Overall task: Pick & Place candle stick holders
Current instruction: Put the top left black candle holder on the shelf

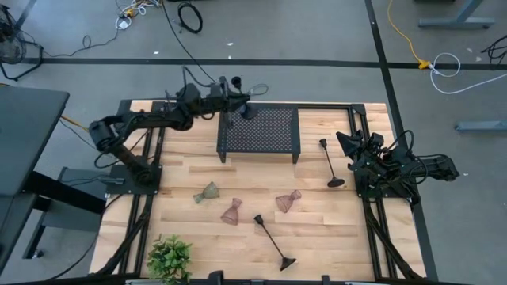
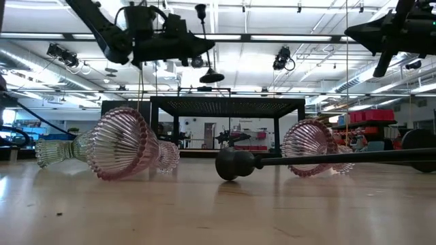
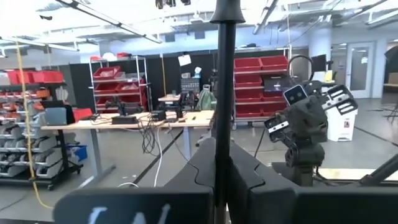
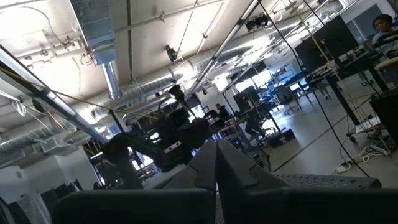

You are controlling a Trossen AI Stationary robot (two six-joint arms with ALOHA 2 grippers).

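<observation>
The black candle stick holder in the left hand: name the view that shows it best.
The low view: the held black candle stick holder hangs whole above the black mesh stand. The high view shows it foreshortened; the left wrist view shows only its stem; the right wrist view hardly shows it.

Left hand holding black candle holder over perforated stand, right hand idle

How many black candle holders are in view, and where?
3. One is clamped in the left gripper above the black rack's back left corner; one lies right of the rack; one lies near the table's front edge.
</observation>
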